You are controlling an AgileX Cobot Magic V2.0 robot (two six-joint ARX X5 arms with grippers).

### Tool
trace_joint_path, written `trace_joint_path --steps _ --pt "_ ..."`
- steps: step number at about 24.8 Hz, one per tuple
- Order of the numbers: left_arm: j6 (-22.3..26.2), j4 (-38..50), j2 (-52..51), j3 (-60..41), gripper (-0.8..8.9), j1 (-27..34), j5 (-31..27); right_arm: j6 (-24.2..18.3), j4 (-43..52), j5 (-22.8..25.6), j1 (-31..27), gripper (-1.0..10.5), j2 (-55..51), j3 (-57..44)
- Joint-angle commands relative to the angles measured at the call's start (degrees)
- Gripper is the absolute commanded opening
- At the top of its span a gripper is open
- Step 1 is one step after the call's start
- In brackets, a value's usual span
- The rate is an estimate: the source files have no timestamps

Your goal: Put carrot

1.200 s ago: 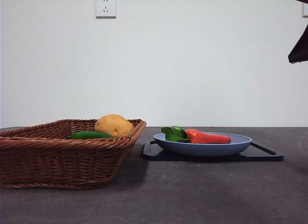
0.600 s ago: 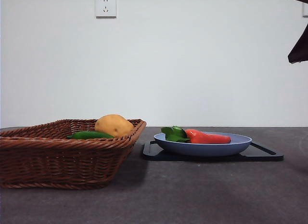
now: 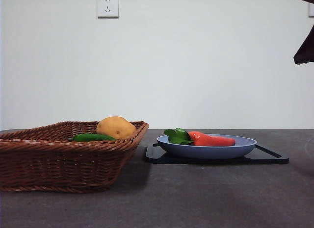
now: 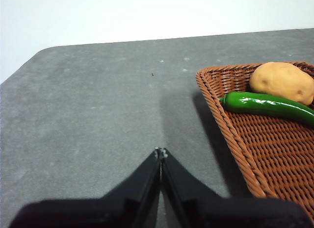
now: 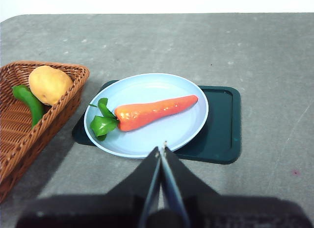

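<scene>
The carrot is glossy orange-red with green leaves and lies on a light blue plate, which stands on a dark tray. In the right wrist view the carrot lies across the plate, leaves toward the basket. My right gripper is shut and empty, held above the table, pointing toward the plate. It shows as a dark tip at the top right corner of the front view. My left gripper is shut and empty over bare table beside the basket.
A brown wicker basket stands left of the tray and holds a tan potato and a long dark green vegetable. Both also show in the left wrist view. The tabletop is grey.
</scene>
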Motion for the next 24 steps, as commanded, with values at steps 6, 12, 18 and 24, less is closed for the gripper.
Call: trace_joint_path --steps 6,12,18,24 --pt "-0.37 0.26 -0.22 -0.39 0.08 0.15 0.04 -6.49 0.42 -9.25 -12.87 0.0 -15.06 -3.41" --pt "-0.37 0.26 -0.22 -0.39 0.08 0.15 0.04 -7.61 2.29 -21.84 -29.62 0.0 -24.61 -13.88" --pt "-0.37 0.26 -0.22 -0.39 0.08 0.15 0.04 -7.85 2.29 -22.49 -32.09 0.0 -29.18 -19.23" --pt "-0.37 0.26 -0.22 -0.39 0.08 0.15 0.04 -8.96 1.42 -22.34 -32.17 0.0 -31.08 -20.59"
